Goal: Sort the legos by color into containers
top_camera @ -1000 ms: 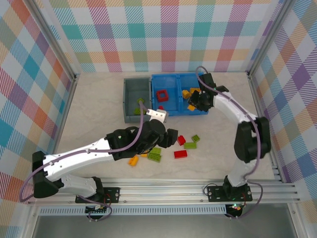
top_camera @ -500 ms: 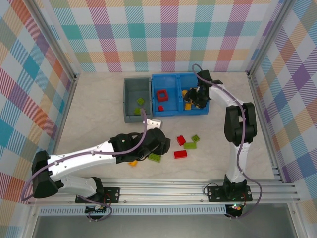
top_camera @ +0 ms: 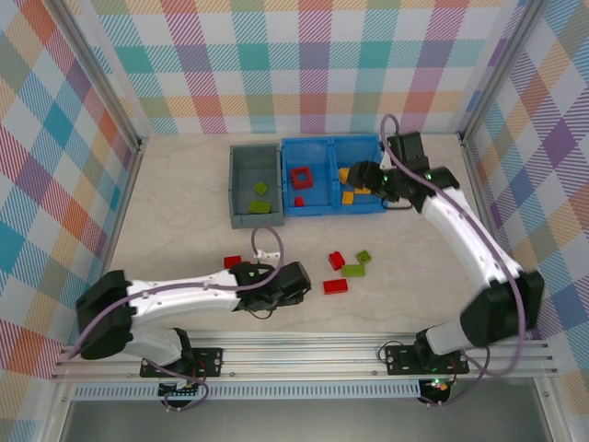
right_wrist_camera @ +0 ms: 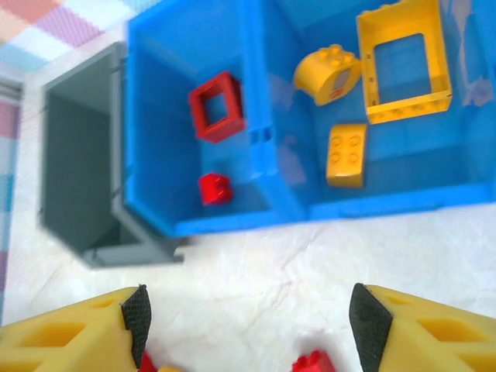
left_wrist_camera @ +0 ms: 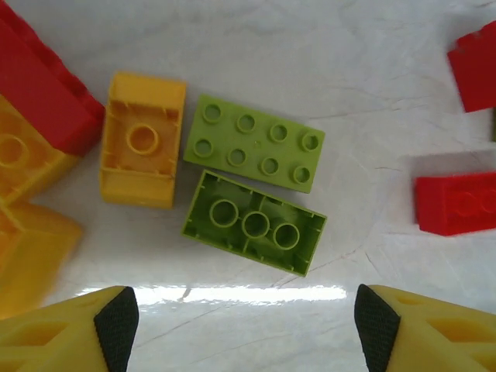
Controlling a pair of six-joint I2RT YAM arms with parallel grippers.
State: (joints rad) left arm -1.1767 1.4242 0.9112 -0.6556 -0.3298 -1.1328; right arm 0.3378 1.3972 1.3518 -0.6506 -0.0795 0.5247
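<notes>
Status of the left fingers (left_wrist_camera: 116, 329): apart and empty. I read them low over the bench (top_camera: 175, 212), close to its near edge. Ahead of their tips lie a studs-up green brick (left_wrist_camera: 254, 143) and an upturned green brick (left_wrist_camera: 254, 225), long sides touching. A yellow brick (left_wrist_camera: 142, 139), hollow side up, lies just beside them.

Status of the right fingers (right_wrist_camera: 85, 333): apart and empty, above the right compartment of the blue bin (right_wrist_camera: 372, 203).

Bins: the grey bin (top_camera: 247, 166) and the blue bin stand side by side, touching, at the middle of the bench's far edge.
- Grey bin: two binned greens (top_camera: 261, 189).
- Blue bin, left compartment: red frame (right_wrist_camera: 218, 107) and small red brick (right_wrist_camera: 214, 188).
- Blue bin, right compartment: yellow frame (right_wrist_camera: 403, 62), rounded yellow piece (right_wrist_camera: 327, 75) and yellow block (right_wrist_camera: 346, 155).

Loose on the bench, right of the left arm, I see two loose reds (top_camera: 337, 261) and two loose greens (top_camera: 353, 271). A lone red brick (top_camera: 232, 261) lies apart, on the arm's far side.
</notes>
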